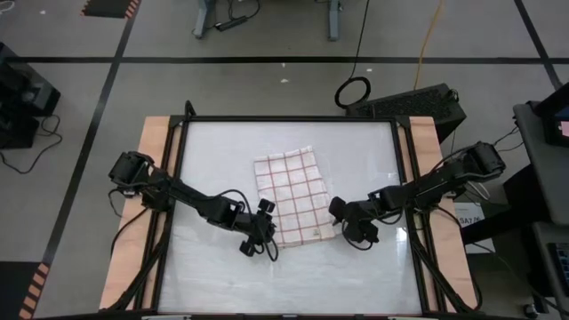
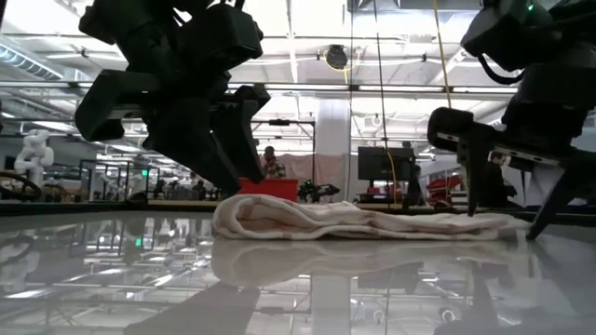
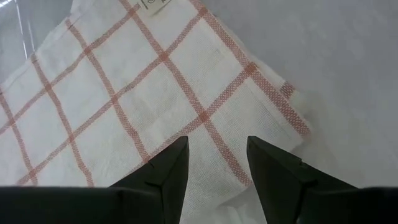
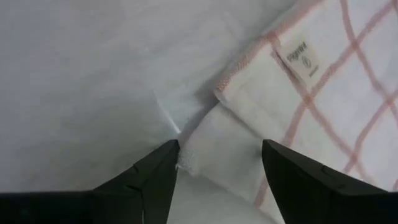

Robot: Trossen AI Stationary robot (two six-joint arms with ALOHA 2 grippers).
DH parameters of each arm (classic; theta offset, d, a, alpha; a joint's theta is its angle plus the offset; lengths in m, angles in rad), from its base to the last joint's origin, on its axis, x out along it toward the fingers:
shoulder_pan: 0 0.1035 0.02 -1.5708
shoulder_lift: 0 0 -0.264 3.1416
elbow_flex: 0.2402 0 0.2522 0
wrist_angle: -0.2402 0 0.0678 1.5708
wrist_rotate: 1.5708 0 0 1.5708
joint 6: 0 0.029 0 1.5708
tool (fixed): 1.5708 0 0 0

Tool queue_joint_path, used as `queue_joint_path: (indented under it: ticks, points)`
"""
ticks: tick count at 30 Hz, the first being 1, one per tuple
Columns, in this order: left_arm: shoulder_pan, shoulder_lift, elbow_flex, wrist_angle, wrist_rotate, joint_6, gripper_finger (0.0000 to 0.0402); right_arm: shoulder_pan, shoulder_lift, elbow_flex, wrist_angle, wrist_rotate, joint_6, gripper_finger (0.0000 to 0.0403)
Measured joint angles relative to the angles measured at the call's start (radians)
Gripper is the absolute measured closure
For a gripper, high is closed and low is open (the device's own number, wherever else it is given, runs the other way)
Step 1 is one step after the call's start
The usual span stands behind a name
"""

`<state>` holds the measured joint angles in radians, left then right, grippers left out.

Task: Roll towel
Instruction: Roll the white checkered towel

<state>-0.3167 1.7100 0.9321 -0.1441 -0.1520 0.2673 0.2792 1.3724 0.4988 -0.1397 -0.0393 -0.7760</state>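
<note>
thin checked towel (image 1: 293, 196), soft folded edge

The towel (image 2: 363, 223) lies folded flat on the glossy table (image 2: 298, 288). The left hand (image 2: 209, 140) hangs over its thicker end; the right hand (image 2: 512, 200) stands at the other.

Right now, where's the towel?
High view: the towel lies flat mid-table, its near corners between the left gripper and the right gripper.
</note>
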Motion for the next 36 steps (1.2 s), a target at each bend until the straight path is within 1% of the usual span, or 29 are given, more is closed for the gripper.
queue_joint_path:
  ticks: [3, 7, 9, 11, 13, 16, 21, 25, 29, 34, 36]
  points:
    - [0.000, 0.000, 0.000, 0.000, 0.000, 0.000, 0.0233, 0.004, -0.029, -0.001, -0.041, -0.006, 0.076, 0.0175]
    - [0.000, 0.000, 0.000, 0.000, 0.000, 0.000, 0.0233, 0.004, -0.099, -0.002, -0.117, -0.012, 0.078, 0.0154]
    - [0.000, 0.000, 0.000, 0.000, 0.000, 0.000, 0.0233, 0.004, -0.137, -0.002, -0.163, -0.013, 0.051, 0.0140]
    - [0.000, 0.000, 0.000, 0.003, -0.001, 0.000, 0.0233, 0.000, -0.154, -0.003, -0.197, -0.011, -0.015, 0.0127]
    - [0.001, 0.008, 0.000, 0.009, -0.001, 0.002, 0.0233, -0.013, -0.152, -0.007, -0.178, -0.013, -0.076, 0.0120]
    - [0.002, 0.028, 0.000, 0.006, -0.001, 0.025, 0.0233, -0.032, -0.117, -0.030, -0.121, 0.001, -0.161, 0.0119]
    - [0.002, 0.036, -0.001, 0.008, -0.002, 0.033, 0.0233, -0.054, -0.075, -0.053, -0.007, 0.008, -0.238, 0.0132]
    - [0.002, 0.036, -0.001, 0.011, -0.002, 0.034, 0.0233, -0.058, -0.067, -0.056, 0.084, 0.024, -0.288, 0.0145]
    - [0.003, 0.036, -0.001, 0.024, -0.002, 0.035, 0.0233, -0.058, -0.049, -0.055, 0.138, 0.020, -0.292, 0.0152]
    - [0.006, 0.036, -0.001, 0.034, -0.003, 0.035, 0.0233, -0.058, 0.018, -0.052, 0.172, -0.041, -0.282, 0.0161]
    - [0.007, 0.036, -0.001, 0.033, -0.003, 0.035, 0.0233, -0.055, 0.037, -0.052, 0.199, -0.044, -0.279, 0.0164]
